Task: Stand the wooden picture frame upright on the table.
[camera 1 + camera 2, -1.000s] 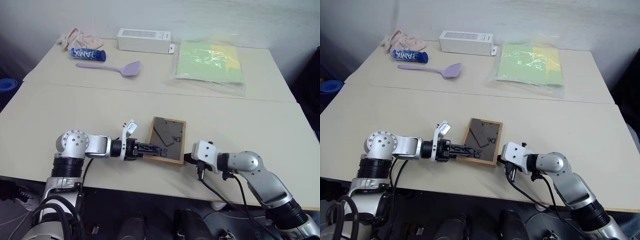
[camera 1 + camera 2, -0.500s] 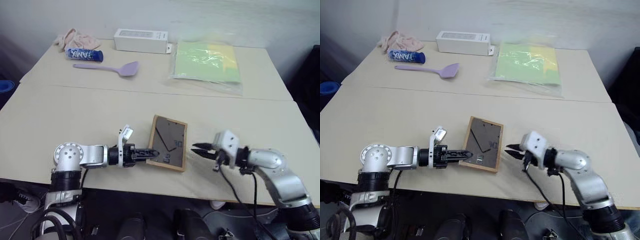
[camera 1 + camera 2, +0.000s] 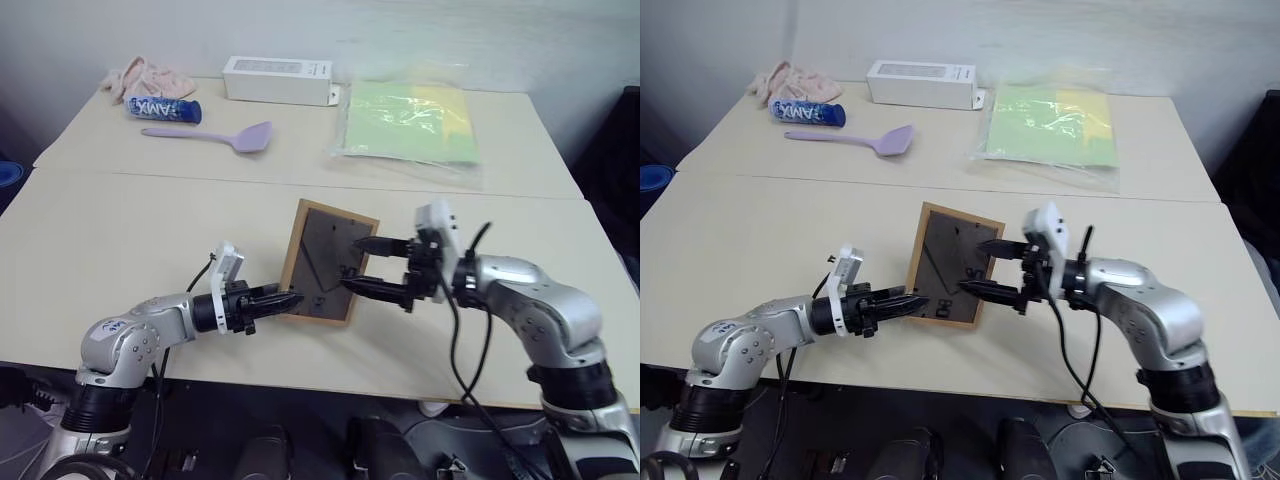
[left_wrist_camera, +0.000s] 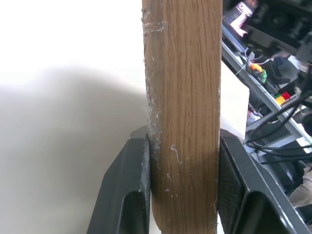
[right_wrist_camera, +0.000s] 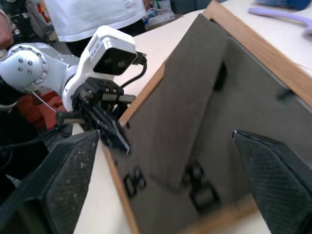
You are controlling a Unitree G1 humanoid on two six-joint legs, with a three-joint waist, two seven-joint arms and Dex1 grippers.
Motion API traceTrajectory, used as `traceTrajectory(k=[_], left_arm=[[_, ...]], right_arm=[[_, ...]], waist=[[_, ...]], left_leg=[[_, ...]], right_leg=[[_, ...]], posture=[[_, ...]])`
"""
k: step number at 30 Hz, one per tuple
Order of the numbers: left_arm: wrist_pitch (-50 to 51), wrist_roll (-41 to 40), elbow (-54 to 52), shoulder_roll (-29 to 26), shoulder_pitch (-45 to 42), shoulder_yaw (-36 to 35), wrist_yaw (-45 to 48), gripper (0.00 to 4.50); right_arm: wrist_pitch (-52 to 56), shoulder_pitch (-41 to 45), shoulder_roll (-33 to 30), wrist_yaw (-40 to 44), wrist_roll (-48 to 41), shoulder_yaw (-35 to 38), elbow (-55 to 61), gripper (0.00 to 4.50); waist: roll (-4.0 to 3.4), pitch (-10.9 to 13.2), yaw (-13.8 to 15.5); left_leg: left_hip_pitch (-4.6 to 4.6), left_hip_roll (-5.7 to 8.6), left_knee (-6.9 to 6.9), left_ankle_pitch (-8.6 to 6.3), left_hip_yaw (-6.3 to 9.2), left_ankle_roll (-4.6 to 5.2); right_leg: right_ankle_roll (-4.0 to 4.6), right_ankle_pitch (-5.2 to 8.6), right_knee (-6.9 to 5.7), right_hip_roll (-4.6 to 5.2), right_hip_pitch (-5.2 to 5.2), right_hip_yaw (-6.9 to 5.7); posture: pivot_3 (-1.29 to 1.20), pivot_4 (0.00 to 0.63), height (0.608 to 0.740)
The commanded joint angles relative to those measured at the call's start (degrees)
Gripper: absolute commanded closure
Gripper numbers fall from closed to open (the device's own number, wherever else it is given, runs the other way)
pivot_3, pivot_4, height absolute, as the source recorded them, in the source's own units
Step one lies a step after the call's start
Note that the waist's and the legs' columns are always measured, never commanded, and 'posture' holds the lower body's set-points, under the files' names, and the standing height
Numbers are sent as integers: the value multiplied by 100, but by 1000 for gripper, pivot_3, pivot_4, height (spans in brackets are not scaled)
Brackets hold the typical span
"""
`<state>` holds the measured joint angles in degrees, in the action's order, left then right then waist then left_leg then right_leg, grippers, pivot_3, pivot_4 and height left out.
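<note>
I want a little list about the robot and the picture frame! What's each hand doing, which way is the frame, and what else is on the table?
frame: frame tilted up off the table, dark back facing the camera
left gripper: left gripper shut on the frame's wooden edge
right gripper: right gripper open, fingers spread wide at the frame's back
stand: lies flat against the back, not folded out
far side of table: white box, purple spatula, blue tube, pink cloth, green papers in a plastic bag

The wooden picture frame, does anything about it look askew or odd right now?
Yes. The wooden picture frame is tilted, raised on one edge, dark backboard up, not standing by itself. The left gripper pinches its near edge; the right gripper is open at the backboard.
</note>
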<state>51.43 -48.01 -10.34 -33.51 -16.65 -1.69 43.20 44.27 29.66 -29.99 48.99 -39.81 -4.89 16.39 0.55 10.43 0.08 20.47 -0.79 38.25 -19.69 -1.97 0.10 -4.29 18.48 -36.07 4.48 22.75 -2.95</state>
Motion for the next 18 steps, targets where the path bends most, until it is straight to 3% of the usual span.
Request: traceTrajectory(k=[1,10,18], left_arm=[[-27,72,-135,52,-38,85,106,3219],[960,-666,194,381,-345,-594,-368,3219],[1784,-1321,162,377,-368,-881,-287,3219]], right_arm=[[-28,175,178,39,74,-216,-14,33],[-220,-68,-66,756,-94,-281,487,33],[-1521,-384,-307,1096,575,-123,366,33]], waist=[[0,0,-19],[0,0,-20],[0,0,-41]], left_leg=[[2,0,1,-2,-1,3],[7,8,3,-3,1,16],[5,6,2,-1,0,12]], right_leg=[[-2,-1,2,1,0,0],[-10,-6,1,6,-3,-1],[-11,-6,2,2,0,-1]], posture=[[0,150,740],[0,150,740],[0,150,740]])
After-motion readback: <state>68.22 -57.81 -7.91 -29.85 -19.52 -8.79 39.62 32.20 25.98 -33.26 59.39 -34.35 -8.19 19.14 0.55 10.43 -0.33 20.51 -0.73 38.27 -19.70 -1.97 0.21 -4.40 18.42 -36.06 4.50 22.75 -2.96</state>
